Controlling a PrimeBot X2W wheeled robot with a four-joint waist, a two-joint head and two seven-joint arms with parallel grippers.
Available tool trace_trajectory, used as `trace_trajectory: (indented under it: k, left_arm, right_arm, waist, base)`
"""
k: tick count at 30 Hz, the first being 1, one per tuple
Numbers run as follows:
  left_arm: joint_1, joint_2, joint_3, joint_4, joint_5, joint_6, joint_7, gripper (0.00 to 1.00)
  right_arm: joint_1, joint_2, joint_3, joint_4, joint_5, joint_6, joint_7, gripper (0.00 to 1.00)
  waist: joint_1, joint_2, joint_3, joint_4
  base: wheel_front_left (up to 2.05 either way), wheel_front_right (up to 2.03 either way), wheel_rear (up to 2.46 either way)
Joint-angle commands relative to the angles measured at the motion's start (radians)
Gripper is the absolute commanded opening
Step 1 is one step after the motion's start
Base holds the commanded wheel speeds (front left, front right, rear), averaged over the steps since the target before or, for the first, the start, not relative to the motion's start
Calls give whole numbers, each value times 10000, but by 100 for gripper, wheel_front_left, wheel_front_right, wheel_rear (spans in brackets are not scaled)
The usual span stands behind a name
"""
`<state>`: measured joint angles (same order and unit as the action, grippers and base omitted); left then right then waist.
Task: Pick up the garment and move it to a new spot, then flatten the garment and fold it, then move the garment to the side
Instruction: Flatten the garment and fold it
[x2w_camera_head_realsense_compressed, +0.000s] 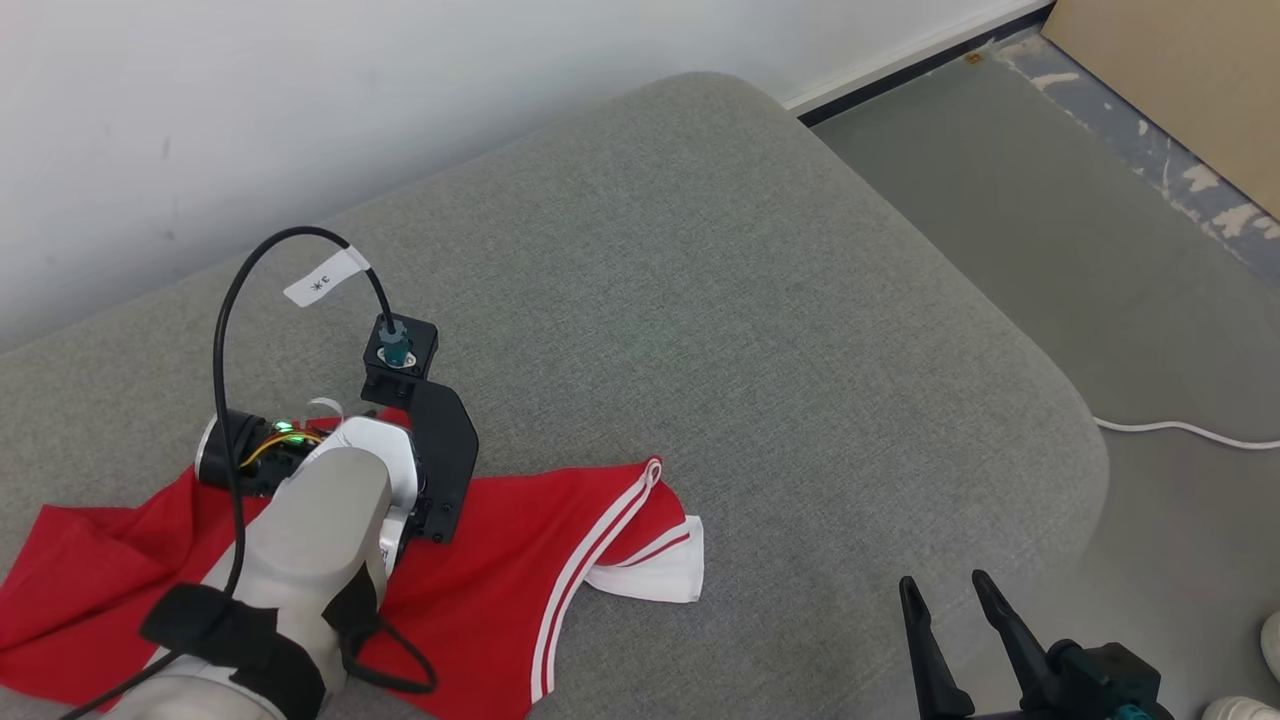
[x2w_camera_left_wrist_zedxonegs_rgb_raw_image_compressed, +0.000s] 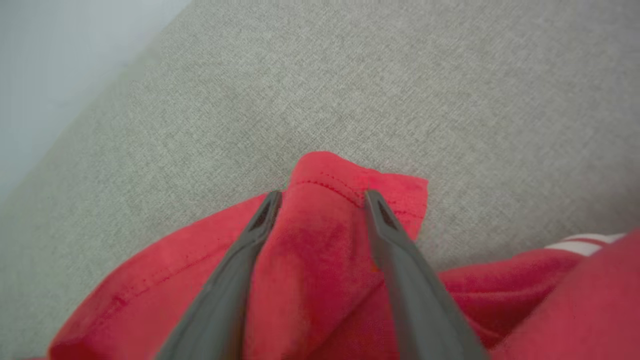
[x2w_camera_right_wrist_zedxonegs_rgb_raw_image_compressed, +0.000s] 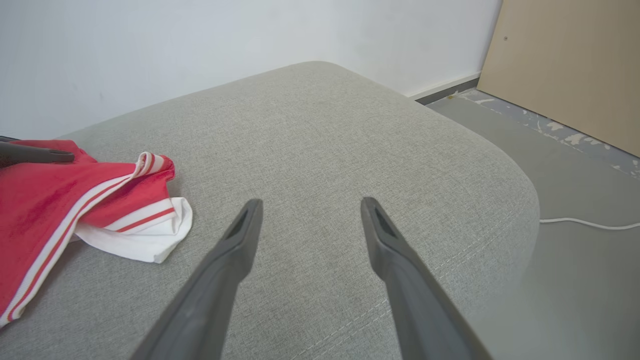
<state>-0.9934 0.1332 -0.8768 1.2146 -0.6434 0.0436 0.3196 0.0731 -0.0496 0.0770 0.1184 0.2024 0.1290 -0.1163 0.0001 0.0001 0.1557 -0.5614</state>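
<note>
A broad grey fabric cushion (x2w_camera_head_realsense_compressed: 700, 300) with a woven texture and a rounded far corner carries the work. Behind the cushion rises a plain white wall (x2w_camera_head_realsense_compressed: 300, 80). Beyond the cushion's right edge lies a grey floor (x2w_camera_head_realsense_compressed: 1000, 200), scuffed and patchy along a dark skirting strip (x2w_camera_head_realsense_compressed: 900, 75), where a tan board (x2w_camera_head_realsense_compressed: 1180, 80) stands. A thin white cable (x2w_camera_head_realsense_compressed: 1180, 432) runs across the floor just off the cushion's right side.

The garment (x2w_camera_head_realsense_compressed: 520, 580), red with white stripes and a white trim piece, lies crumpled on the near left part of the cushion, with its striped edge and white trim turned toward the cushion's middle. The left end effector (x2w_camera_left_wrist_zedxonegs_rgb_raw_image_compressed: 322, 197) is down on the garment at the cushion's left side. Its fingers stand wide apart on either side of a raised red fold with a stitched hem, and the cloth bulges up between them. The right end effector (x2w_camera_head_realsense_compressed: 943, 580) hangs over the cushion's near right edge, spread wide with nothing between its fingers, well apart from the garment.
</note>
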Motion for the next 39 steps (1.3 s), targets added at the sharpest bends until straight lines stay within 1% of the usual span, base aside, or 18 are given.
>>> trace_trajectory:
  k: [1, 8, 11, 12, 14, 17, 18, 19, 20, 24, 26, 28, 32, 35, 39]
  left_arm:
    - [-139, -41, 2, 41, 46, -98, -132, 0]
    - [-241, -199, 325, -143, -303, -489, -1576, 0]
    - [-549, -323, 697, -442, -628, -604, -2551, 0]
    - [-549, -323, 697, -442, -628, -604, -2551, 0]
    - [-772, -462, 1080, -764, -895, -626, -3362, 0]
    - [-1037, -589, 1537, -1283, -1288, -773, -4529, 0]
    - [-1181, -631, 1665, -1502, -1381, -804, -4893, 0]
    - [-1438, -694, 1850, -1940, -1473, -863, -5352, 0]
    - [-1516, -721, 1976, -2201, -1602, -904, -5517, 0]
    - [-1718, -778, 2718, -3555, -1986, -956, -5835, 0]
    - [-1562, -772, 3477, -4525, -2177, -901, -5856, 0]
    - [-968, -708, 4367, -5504, -2236, -778, -5847, 0]
    - [827, -647, 5747, -6953, -2451, -566, -5848, 0]
    - [2557, -660, 6265, -7627, -2671, -415, -5852, 0]
    - [4978, -494, 6669, -7851, -2782, -82, -5853, 0]
  right_arm:
    - [-107, 4, 47, 27, 96, 35, -69, 100]
    - [-303, 3, 323, 141, -95, 35, 137, 100]
    - [-363, 3, 462, 183, -165, 35, 260, 100]
    - [-363, 3, 462, 183, -165, 35, 260, 100]
    - [-432, 1, 525, 204, -226, 35, 356, 100]
    - [-440, 4, 573, 229, -306, 35, 501, 100]
    - [-404, 0, 525, 226, -353, 35, 532, 100]
    - [-331, 3, 454, 184, -403, 35, 569, 100]
    - [-290, 3, 413, 151, -427, 35, 586, 100]
    - [-120, 3, 242, 68, -491, 35, 608, 100]
    - [-72, 1, 143, 22, -473, 35, 599, 100]
    - [-61, 0, 138, 4, -453, 35, 596, 100]
    - [102, 4, 100, -43, -416, 35, 639, 100]
    - [205, -5, -8, -80, -402, 35, 673, 100]
    - [274, 4, 54, -127, -370, 35, 702, 100]
  waist:
    - [-1, -1, -18, 8]
    - [-1, -1, -361, 107]
    - [-1, -1, -586, 174]
    - [-1, -1, -586, 174]
    - [-1, -1, -754, 230]
    - [-1, -1, -1042, 376]
    - [-1, -1, -1118, 501]
    - [-1, -1, -1245, 771]
    - [-1, -1, -1304, 909]
    - [-1, -1, -1522, 1639]
    - [-1, -1, -1606, 2074]
    - [-1, -1, -1684, 2462]
    - [-1, -1, -1861, 3298]
    - [-1, -1, -1942, 3912]
    - [-1, -1, -1988, 4485]
  base:
    - [0, 0, 0]
    - [0, 0, 0]
    - [0, 0, 0]
    - [0, 0, 0]
    - [0, 0, 0]
    - [0, 0, 0]
    - [0, 0, 0]
    - [0, 0, 0]
    - [0, 0, 0]
    - [0, 0, 0]
    - [0, 0, 0]
    - [0, 0, 0]
    - [0, 0, 0]
    - [0, 0, 0]
    - [0, 0, 0]
